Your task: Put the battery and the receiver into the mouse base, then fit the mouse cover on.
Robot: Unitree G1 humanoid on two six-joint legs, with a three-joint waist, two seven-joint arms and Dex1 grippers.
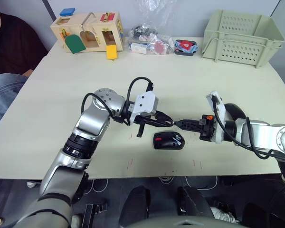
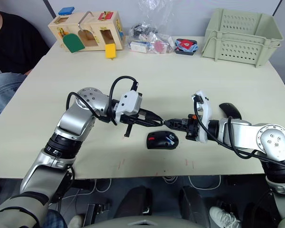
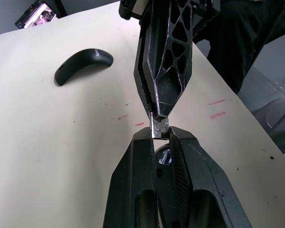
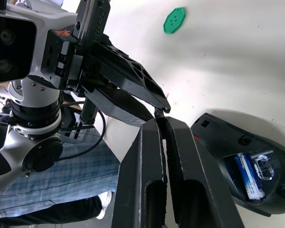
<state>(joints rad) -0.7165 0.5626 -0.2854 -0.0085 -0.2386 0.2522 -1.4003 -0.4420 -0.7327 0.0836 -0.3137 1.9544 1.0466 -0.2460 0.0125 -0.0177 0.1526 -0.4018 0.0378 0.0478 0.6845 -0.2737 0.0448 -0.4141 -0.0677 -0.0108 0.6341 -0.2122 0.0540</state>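
Receiver first: a small silver metal piece (image 3: 159,127) is pinched at the meeting point of my two hands, just above the black oval mouse base (image 1: 169,141) with its red wheel and silvery inner parts. My left hand (image 3: 160,134) has its fingers narrowed onto one end of the piece, and my right hand (image 3: 157,113) is closed on the other end, so both tips touch it at once, fingertip to fingertip over the beige counter (image 1: 61,114).

From the right wrist I see the slim blue battery (image 4: 249,175) with its pale end already lying in its slot inside the open base, beside a silvery contact.

Smooth glossy black mouse cover (image 3: 83,64), curved and with small pale lettering at one end, rests on the counter well apart from the base, behind my right forearm.

A green round disc (image 4: 174,20) lies flat on the counter. Along the far edge stand a wooden latch-board box (image 1: 88,31), some clear plastic bags of small parts (image 1: 149,40) and a pale green slotted crate (image 1: 241,32). A person in dark top and jeans (image 1: 7,57) sits at the left corner.
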